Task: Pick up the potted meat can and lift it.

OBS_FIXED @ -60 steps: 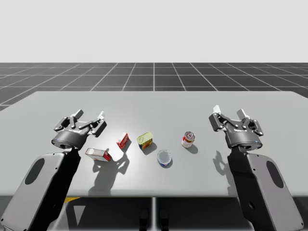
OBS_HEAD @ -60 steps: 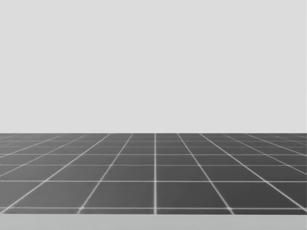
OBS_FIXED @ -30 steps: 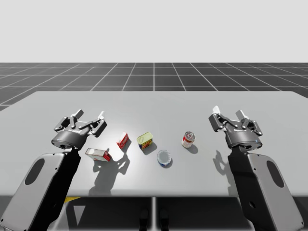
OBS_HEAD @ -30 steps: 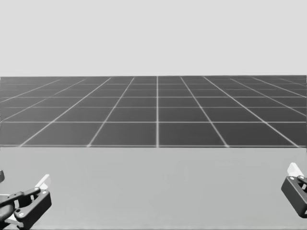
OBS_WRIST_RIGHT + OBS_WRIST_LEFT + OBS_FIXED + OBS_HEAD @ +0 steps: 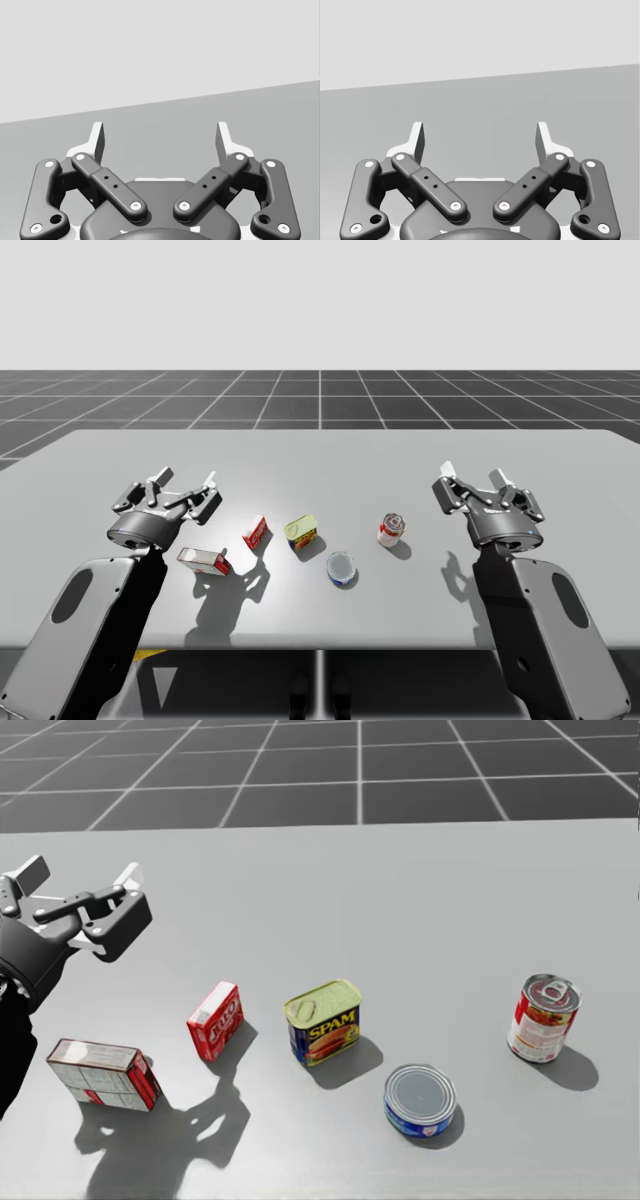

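Where the grey table [image 5: 420,890] is viewed from the head, five items are recorded on it. Item one, the meat can [image 5: 322,1020]: a blue rectangular can with a yellow-green lid, set upright near the middle of the table, standing free of the other items. Item two, a small red box [image 5: 215,1020]: stood on end just to the left of the meat can, apart from it. Item three, a red and white box [image 5: 103,1073]: laid flat, further left and nearer the front edge. Item four, a flat round blue can [image 5: 420,1100]: placed to the right of the meat can and nearer the front edge, close by but not touching. Item five, a tall red and white can [image 5: 543,1017]: stood upright further right, a pull ring seen on its top. The left gripper [image 5: 186,482] is held above the table at the left, beyond the red and white box, its fingers spread wide over bare table. The right gripper [image 5: 474,478] is held at the right, well apart from the tall can, its fingers likewise spread; each gripper is seen well apart from the meat can.
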Motion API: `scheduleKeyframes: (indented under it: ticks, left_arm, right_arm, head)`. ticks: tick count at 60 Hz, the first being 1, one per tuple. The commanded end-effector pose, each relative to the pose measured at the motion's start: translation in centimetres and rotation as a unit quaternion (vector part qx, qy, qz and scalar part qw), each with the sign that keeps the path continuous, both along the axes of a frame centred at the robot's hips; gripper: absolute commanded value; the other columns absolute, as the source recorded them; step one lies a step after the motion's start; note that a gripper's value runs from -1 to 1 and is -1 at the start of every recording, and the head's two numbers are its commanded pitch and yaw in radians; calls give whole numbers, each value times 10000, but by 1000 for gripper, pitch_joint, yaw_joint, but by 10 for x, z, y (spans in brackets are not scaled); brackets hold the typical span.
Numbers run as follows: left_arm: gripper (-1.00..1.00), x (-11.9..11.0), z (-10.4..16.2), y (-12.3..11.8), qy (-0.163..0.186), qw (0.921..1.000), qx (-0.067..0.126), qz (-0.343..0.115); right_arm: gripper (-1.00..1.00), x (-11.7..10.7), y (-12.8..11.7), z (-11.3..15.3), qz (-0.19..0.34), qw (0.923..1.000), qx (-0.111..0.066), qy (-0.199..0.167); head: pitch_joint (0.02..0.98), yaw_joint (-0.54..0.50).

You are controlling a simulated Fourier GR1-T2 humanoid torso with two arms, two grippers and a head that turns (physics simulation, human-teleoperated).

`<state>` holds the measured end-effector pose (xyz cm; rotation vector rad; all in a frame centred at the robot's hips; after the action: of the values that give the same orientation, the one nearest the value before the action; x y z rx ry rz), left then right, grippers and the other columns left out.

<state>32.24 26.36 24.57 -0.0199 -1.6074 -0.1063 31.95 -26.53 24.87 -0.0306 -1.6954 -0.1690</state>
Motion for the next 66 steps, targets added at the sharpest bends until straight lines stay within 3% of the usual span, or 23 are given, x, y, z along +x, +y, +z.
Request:
scheduleKeyframes:
  ticks: [1,11,27,30,31,41,57,66]
  left_arm:
    - [-1000,1,-1,0,12,10000,21,0]
    - [-1000,-1,1,-4,46,9999,17,-152]
    - [-1000,-21,18,-26,355,9906,175,-1311]
    - [-1000,-26,23,-30,482,9852,150,-1638]
    - [-1000,-30,26,-33,644,9785,154,-1953]
    - [-1000,-37,29,-47,1120,9550,239,-2735]
    - [-1000,-31,17,-73,1616,9312,765,-3177]
    - [-1000,-22,0,-86,1872,9180,800,-3402]
  right_arm:
    - [-1000,0,0,0,-3,10000,-20,20]
    - [-1000,0,1,0,-3,10000,-34,39]
    - [-1000,0,1,-2,-35,10000,-36,69]
    - [-1000,1,1,-2,-36,10000,-39,73]
    - [-1000,0,1,-2,-38,10000,-41,71]
    - [-1000,1,1,-3,-43,9999,-69,73]
    - [-1000,2,0,-3,-44,9999,-82,77]
    - [-1000,2,0,-3,-37,9999,-88,79]
  head:
    - [774,90]
    - [795,87]
    - [788,87]
    - [786,88]
    - [785,88]
    - [781,88]
    - [779,86]
    - [780,83]
